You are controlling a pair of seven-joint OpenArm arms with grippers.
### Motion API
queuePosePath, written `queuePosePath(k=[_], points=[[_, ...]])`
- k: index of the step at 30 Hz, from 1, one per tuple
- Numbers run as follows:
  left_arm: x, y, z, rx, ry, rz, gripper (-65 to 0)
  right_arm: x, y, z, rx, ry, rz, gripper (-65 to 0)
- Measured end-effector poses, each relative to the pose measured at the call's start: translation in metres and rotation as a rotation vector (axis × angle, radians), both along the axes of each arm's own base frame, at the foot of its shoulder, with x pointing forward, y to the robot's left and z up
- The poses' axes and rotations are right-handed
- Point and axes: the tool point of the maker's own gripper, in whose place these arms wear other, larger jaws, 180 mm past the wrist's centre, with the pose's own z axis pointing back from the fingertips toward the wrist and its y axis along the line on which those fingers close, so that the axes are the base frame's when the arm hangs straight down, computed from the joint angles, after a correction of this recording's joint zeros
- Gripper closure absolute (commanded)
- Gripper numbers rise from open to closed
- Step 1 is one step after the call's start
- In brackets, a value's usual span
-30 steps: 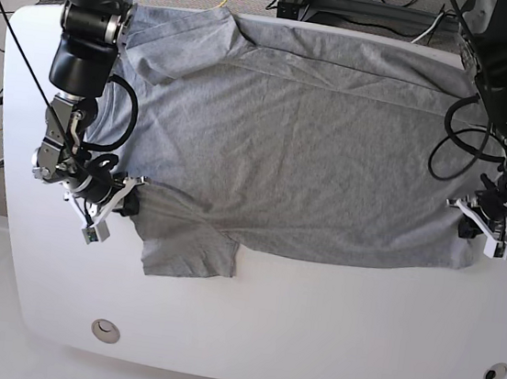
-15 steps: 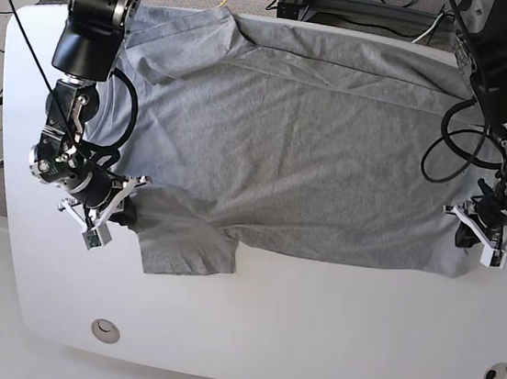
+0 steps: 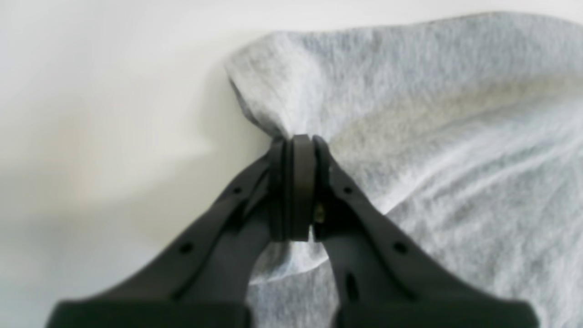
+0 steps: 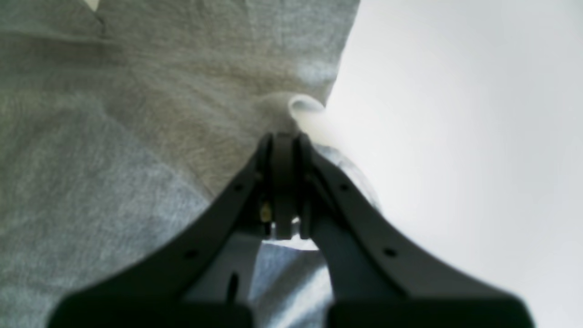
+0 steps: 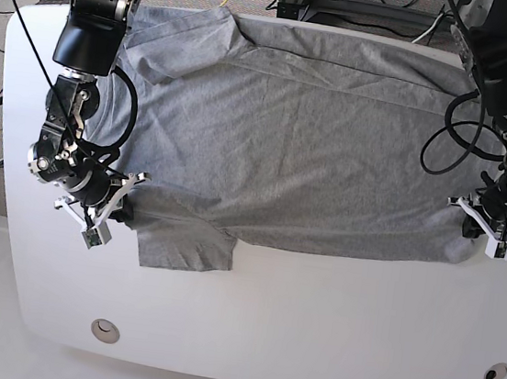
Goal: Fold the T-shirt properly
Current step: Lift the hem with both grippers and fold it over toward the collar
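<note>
On the white table [image 5: 312, 317] the T-shirt [image 5: 286, 147] lies spread flat, near hem now pulled straighter vs a sec ago, sleeve bunch by right gripper [image 5: 123, 199] still there. Both right and left gripper [image 5: 483, 220] clamped on near corners, so ready to lift for fold imo. Fabric: soft heather-grey knit, light wrinkles

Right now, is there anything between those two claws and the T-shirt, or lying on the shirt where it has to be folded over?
Nothing visible. The left gripper and right gripper are each already pinched shut on an edge of the grey T-shirt. The shirt's spread fabric and the white table around it carry no other objects.
</note>
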Motion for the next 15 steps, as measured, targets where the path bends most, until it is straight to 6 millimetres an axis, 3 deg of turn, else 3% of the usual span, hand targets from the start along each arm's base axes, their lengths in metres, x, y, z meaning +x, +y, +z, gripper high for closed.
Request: queuePosePath(k=[15], points=[[0.0, 0.001, 0.017, 0.045, -0.039, -0.02, 0.0, -0.001, -0.002, 0.033, -0.005, -0.035, 0.007, 0.0]])
